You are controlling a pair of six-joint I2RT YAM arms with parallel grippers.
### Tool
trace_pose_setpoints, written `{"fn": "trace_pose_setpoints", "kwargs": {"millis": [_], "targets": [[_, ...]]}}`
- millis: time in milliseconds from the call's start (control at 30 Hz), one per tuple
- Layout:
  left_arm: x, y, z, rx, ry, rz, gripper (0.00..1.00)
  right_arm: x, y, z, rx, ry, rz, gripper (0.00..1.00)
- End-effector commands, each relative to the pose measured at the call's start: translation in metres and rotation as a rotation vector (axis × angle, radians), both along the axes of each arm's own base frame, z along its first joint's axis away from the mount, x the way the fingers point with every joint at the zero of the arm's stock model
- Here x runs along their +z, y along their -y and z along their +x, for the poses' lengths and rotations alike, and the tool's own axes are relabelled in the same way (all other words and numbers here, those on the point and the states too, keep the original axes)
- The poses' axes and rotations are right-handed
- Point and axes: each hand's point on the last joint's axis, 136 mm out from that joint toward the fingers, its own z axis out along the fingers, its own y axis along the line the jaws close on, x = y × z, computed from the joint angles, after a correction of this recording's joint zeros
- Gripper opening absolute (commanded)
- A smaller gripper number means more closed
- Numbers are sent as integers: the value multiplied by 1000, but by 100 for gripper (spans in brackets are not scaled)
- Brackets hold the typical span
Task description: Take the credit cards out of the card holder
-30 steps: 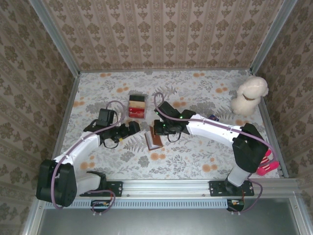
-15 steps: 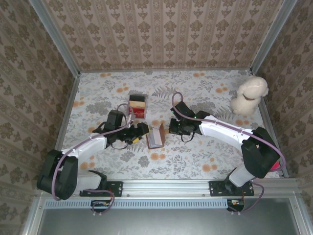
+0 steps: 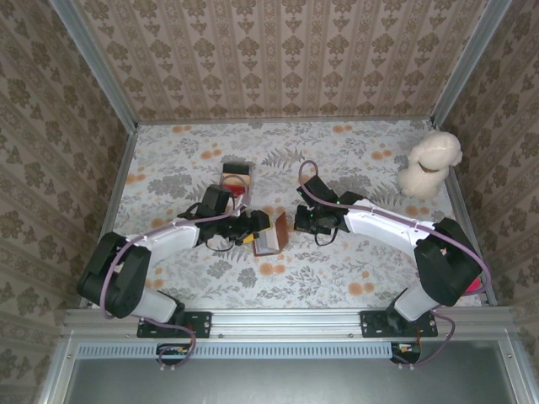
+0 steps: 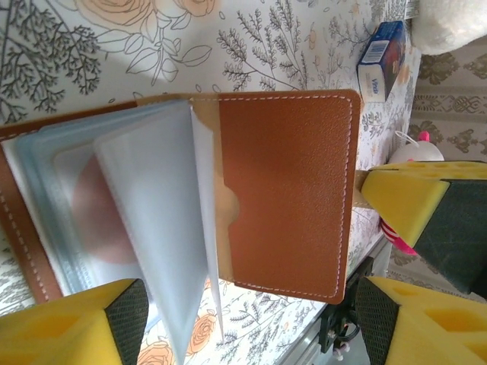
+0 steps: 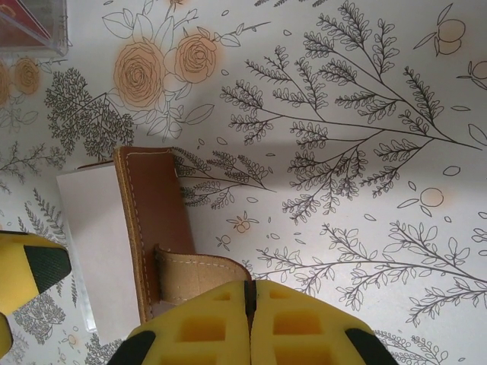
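Right pincer (image 5: 248,300): your yellow pads are pressed together, pinching the tan tab (image 5: 199,271) of the wallet.
Left pincer (image 4: 247,323): your fingers (image 4: 72,323) are spread wide, one on either side of the open wallet, not closed on it.
Wallet (image 3: 271,238): it sits open between your two pincers, near the middle of the flowered table (image 3: 354,261). Its brown cover (image 4: 288,190) is turned to one side and its clear sleeves (image 4: 163,228) are fanned out.
Card (image 4: 97,217): you can see a reddish patch through one sleeve, inside the wallet. Its outline is too blurred to say more.
Surroundings: a striped box (image 3: 237,181) lies just behind your left pincer. A small blue box (image 4: 380,49) and a cream plush toy (image 3: 429,164) are near each other, towards the far right.
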Motion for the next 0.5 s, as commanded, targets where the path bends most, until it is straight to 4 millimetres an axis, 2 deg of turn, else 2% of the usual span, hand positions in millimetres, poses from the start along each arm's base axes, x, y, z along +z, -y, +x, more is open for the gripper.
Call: {"fn": "trace_pose_setpoints", "kwargs": {"millis": [0, 133, 267, 467], "targets": [[1, 8, 3, -20, 5, 0, 76, 0, 1, -4, -7, -18, 20, 6], [9, 24, 2, -69, 12, -48, 73, -5, -2, -6, 8, -36, 31, 6], [15, 42, 3, -112, 24, -86, 64, -12, -11, -8, 31, -65, 65, 6], [8, 61, 4, -150, 15, -84, 53, -21, -3, -8, 2, -72, 48, 6]]}}
